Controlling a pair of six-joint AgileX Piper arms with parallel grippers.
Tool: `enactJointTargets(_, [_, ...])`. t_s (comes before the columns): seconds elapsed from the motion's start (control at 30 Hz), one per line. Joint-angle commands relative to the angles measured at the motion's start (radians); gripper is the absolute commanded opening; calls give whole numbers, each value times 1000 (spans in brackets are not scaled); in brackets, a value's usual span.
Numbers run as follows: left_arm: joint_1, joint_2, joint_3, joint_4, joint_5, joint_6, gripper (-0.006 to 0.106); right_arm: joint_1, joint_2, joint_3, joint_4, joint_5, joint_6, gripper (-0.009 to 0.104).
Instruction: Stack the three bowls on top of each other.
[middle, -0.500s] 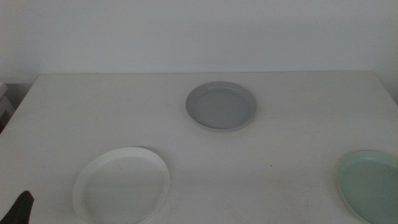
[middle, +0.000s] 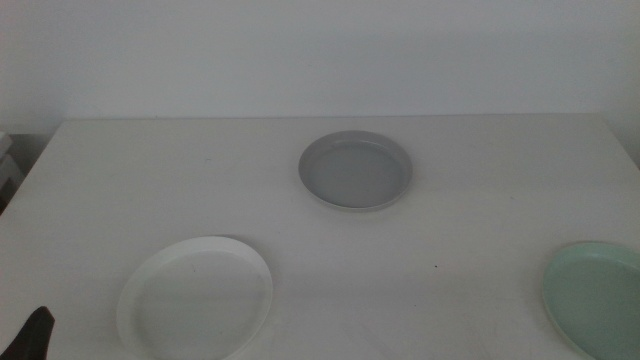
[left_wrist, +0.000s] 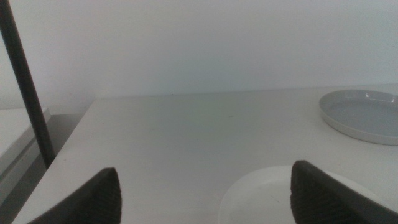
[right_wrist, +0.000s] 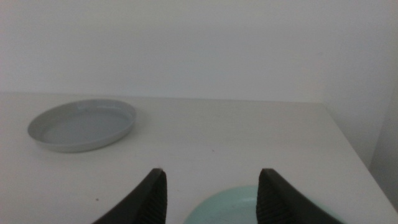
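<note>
Three bowls lie apart on the table (middle: 480, 200): grey bowl (middle: 356, 170) far centre, white bowl (middle: 196, 298) near left, mint bowl (middle: 595, 298) near right. Left gripper (left_wrist: 205, 193) hangs released short of and left of the white bowl; right gripper (right_wrist: 211, 194), jaws parted, short of the mint bowl. A dark pole (left_wrist: 25, 81) stands beyond the table's left edge.

Table (middle: 480, 200): large, white, matte top filling most of the middle view; far edge straight, meeting the wall; a tiny dark speck on the surface toward the near right.

Wall (middle: 320, 50): plain white, unmarked, directly behind the table's far edge.

Pole (left_wrist: 25, 87): thin, dark, tilted slightly off upright, standing beyond the table's left side, seen in the left wrist view.

Low surface (left_wrist: 15, 124): pale, stepped, beside the table's left edge, below tabletop level; possibly a shelf or ledge, too blurred to tell.
</note>
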Motion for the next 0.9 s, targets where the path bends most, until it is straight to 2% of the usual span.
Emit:
enactJointTargets(0.0, [1, -14, -5, -2, -78, -13, 105, -6, -27, -7, -16, -61, -46, 39])
enactJointTargets(0.23, [1, -14, -5, -2, -78, -13, 105, -5, -25, -15, -13, -48, -64, 39])
enactJointTargets(0.43, [1, -14, -5, -2, -78, -13, 105, -5, 44, -154, 0, 93, -60, 39])
enactJointTargets(0.53, [1, -14, -5, -2, -78, -13, 105, -5, 157, -273, 0, 148, -46, 39])
enactJointTargets(0.6, [1, -14, -5, -2, -78, -13, 105, -5, 263, -352, 26, 195, -15, 39])
enactJointTargets(0.87, [1, -14, -5, -2, -78, -13, 105, -3, 723, -743, 110, 557, -14, 39])
